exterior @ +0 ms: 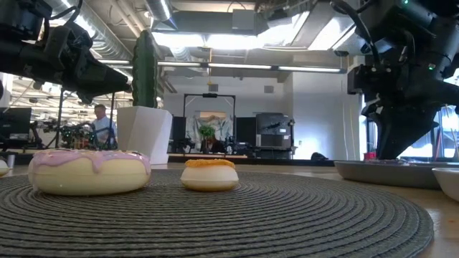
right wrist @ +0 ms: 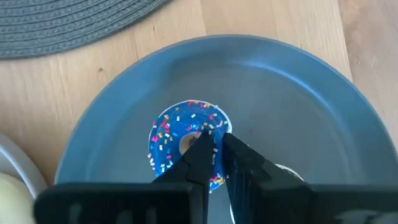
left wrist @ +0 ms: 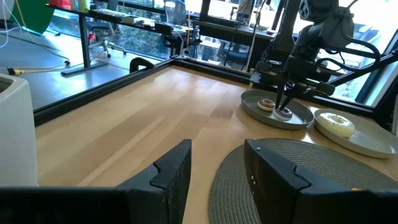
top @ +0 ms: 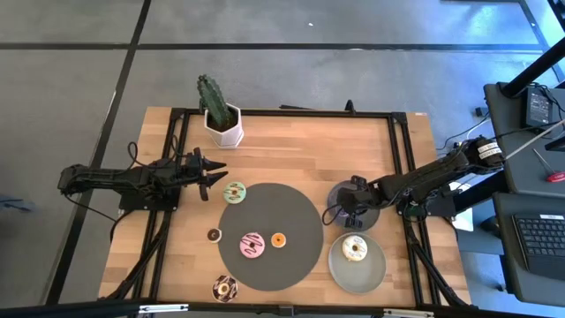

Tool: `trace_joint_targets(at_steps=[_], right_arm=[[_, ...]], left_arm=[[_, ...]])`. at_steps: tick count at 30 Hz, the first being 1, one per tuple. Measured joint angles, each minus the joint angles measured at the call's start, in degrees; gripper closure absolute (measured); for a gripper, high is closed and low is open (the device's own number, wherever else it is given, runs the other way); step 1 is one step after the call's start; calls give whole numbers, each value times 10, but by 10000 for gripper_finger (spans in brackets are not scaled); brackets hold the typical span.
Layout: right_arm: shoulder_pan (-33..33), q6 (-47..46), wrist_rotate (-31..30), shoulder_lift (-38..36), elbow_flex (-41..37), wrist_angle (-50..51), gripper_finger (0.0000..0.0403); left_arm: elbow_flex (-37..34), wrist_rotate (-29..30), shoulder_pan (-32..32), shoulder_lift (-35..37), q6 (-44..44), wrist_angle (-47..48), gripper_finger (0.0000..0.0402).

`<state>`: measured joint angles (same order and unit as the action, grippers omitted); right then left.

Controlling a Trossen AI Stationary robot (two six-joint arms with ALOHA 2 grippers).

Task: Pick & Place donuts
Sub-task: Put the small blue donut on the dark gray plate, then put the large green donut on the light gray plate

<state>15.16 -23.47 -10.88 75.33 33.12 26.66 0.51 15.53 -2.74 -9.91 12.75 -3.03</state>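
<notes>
my right pincer (right wrist: pixel 214 149) hangs over the grey plate (right wrist: pixel 292 93) at three o'clock of the round mat (top: pixel 269 234), its tips nearly together, one down in the hole of a sprinkled mini donut (right wrist: pixel 186 140) lying on that plate, and i cannot tell whether it grips. my left pincer (top: pixel 210 173) waits released above the tabletop (top: pixel 309 146) at ten o'clock of the mat. a cream donut (top: pixel 354 248) sits on the nearer plate (top: pixel 357 269), a pink donut (top: pixel 252 245) and an orange mini donut (top: pixel 278 239) on the mat.
</notes>
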Motion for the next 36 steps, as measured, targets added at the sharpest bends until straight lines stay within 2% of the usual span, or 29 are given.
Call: trace_joint_targets(at_steps=[8, 14, 19, 24, 27, 31, 36], right_arm=[[0, 0, 0, 0, 0, 6, 305], [0, 3, -1, -13, 28, 15, 285], [-18, 102, 1, -20, 94, -6, 284], [-73, 268, 90, -17, 126, -51, 295], [-108, 339, 104, -17, 126, -80, 301], [-144, 374, 103, -19, 126, -95, 306], [-161, 339, 105, -19, 126, -97, 301]], left_arm=[[0, 0, 0, 0, 0, 0, 258], [0, 0, 0, 0, 0, 0, 258], [0, 0, 0, 0, 0, 0, 258], [0, 0, 0, 0, 0, 0, 258], [0, 0, 0, 0, 0, 0, 258], [0, 0, 0, 0, 0, -1, 258], [0, -1, 0, 0, 31, -1, 258]])
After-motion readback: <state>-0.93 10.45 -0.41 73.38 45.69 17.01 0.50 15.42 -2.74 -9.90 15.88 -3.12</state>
